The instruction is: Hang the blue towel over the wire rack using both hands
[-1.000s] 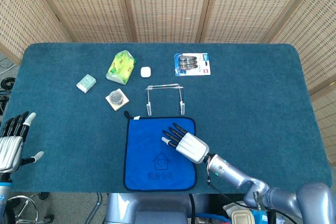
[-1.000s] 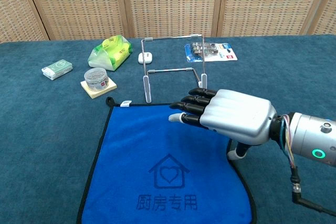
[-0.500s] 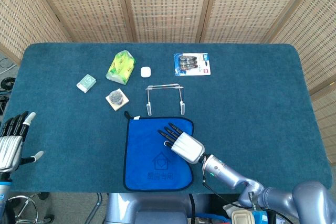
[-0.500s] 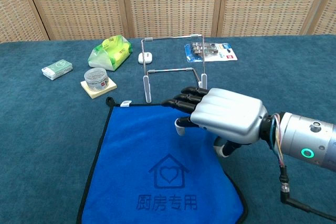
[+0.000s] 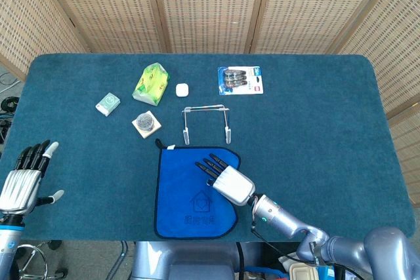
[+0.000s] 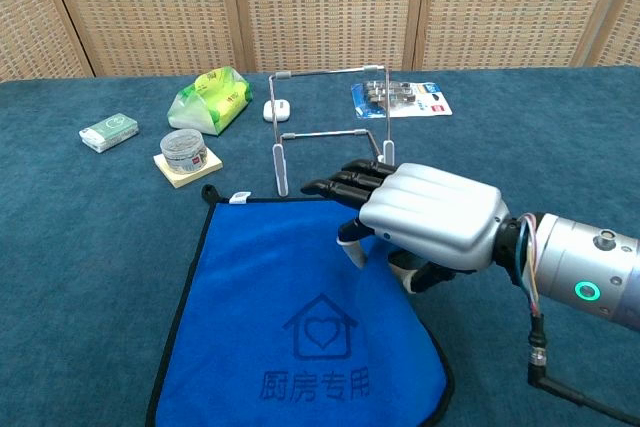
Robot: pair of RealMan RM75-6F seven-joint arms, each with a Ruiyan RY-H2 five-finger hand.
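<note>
The blue towel [image 5: 184,198] [image 6: 260,297] lies flat at the table's near edge, with a house print on it. Just behind it stands the wire rack [image 5: 207,108] [image 6: 330,72], upright and bare. My right hand [image 5: 226,178] [image 6: 425,222] lies over the towel's right side, fingers stretched toward the rack's left leg and the thumb touching the cloth. The towel's right edge runs in under the palm. My left hand [image 5: 26,178] hovers at the table's left front corner, fingers spread and holding nothing, well clear of the towel. The chest view does not show it.
Behind the rack are a green packet [image 5: 151,83] [image 6: 210,99], a small white case [image 5: 182,89] and a battery pack [image 5: 241,80] [image 6: 400,99]. A mint box [image 5: 107,103] [image 6: 108,132] and a jar on a pad [image 5: 146,123] [image 6: 184,152] sit to the left.
My right hand has slid left across the towel toward the rack, and the towel's right edge has drawn in with it. My left hand has shifted a little to the right.
</note>
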